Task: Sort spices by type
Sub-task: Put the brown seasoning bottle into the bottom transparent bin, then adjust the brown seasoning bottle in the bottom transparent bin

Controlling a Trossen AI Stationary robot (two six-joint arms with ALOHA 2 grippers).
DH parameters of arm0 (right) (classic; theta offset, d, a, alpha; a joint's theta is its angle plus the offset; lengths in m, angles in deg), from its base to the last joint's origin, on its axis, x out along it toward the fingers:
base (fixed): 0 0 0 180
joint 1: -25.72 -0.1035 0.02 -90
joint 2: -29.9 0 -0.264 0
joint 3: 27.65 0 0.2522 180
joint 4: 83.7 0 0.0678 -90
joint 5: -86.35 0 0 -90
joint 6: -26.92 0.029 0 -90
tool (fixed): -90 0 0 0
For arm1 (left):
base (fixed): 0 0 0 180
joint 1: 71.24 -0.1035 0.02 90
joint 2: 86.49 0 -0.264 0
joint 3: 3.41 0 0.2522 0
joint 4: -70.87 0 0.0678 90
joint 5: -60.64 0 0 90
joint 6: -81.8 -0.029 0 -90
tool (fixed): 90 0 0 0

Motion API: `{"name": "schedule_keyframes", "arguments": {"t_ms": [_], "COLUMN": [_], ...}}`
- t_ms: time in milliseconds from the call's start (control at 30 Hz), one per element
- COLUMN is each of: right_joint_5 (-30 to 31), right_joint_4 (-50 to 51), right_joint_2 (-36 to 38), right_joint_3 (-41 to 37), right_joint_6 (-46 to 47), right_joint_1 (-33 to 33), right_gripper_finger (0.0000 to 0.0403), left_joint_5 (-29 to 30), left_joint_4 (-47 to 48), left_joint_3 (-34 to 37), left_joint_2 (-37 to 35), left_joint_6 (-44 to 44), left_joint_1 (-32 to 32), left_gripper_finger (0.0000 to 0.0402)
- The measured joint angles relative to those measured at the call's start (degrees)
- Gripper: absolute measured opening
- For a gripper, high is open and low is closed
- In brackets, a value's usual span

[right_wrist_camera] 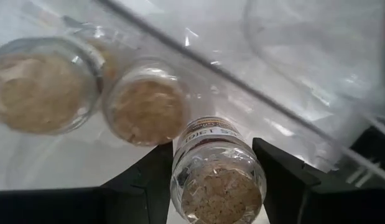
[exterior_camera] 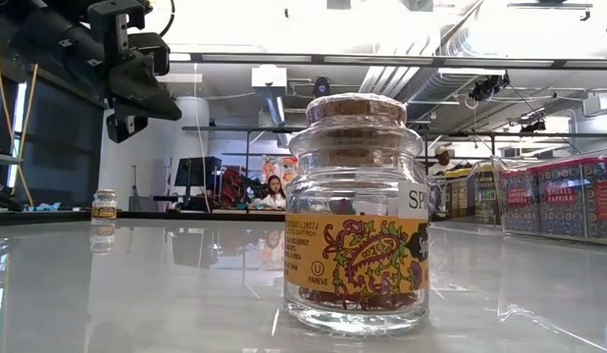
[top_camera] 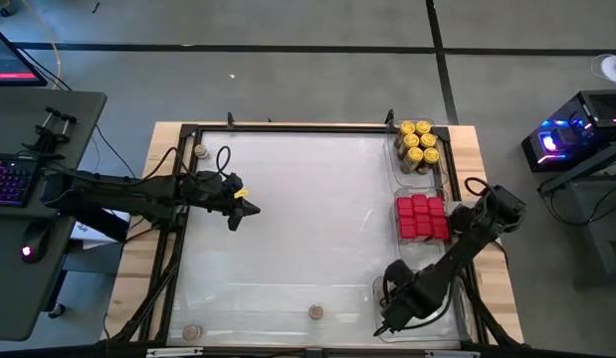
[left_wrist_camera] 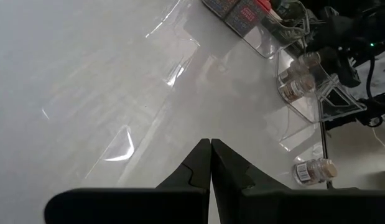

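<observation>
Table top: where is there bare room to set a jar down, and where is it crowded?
The wide middle of the table is bare, between the left gripper and the red tins. The right edge is crowded: yellow-lidded jars, tins, right gripper holding a cork-topped jar.

The bench (top_camera: 288, 219) has a glossy white top inside a dark frame, with bare wood at its side edges. Clear trays (top_camera: 434, 171) of yellow-lidded jars (top_camera: 418, 143) and red tins (top_camera: 421, 217) stand on it beyond the right gripper (top_camera: 389, 320), and a third tray lies under that gripper. Single cork-topped jars (top_camera: 314, 311) stand loose: one beside the right gripper along the near edge, one at the near corner below the left gripper (top_camera: 250, 209), one at the far corner beyond it.
</observation>
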Motion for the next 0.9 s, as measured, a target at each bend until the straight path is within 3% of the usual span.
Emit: {"name": "schedule_keyframes", "arguments": {"t_ms": [400, 633, 900], "right_joint_5": [1.93, 4.89, 3.41], "right_joint_4": [1.89, 3.33, 5.75], "right_joint_2": [0.00, 0.00, 2.03], "right_joint_3": [0.92, 0.92, 1.67], "right_joint_6": [2.97, 4.97, 4.25], "right_joint_1": [-0.83, -0.83, -1.47], "right_gripper_finger": [0.0183, 0.0298, 0.0311], "left_joint_5": [-0.01, -0.32, -1.00], "left_joint_4": [0.04, 0.07, 0.48], "left_joint_3": [0.00, 0.00, 0.00], "left_joint_2": [-0.02, 0.00, 0.00], "left_joint_6": [-1.50, -1.52, -1.47], "left_joint_1": [0.00, 0.00, 0.00], "left_gripper_finger": [0.0000, 0.0000, 0.0000]}}
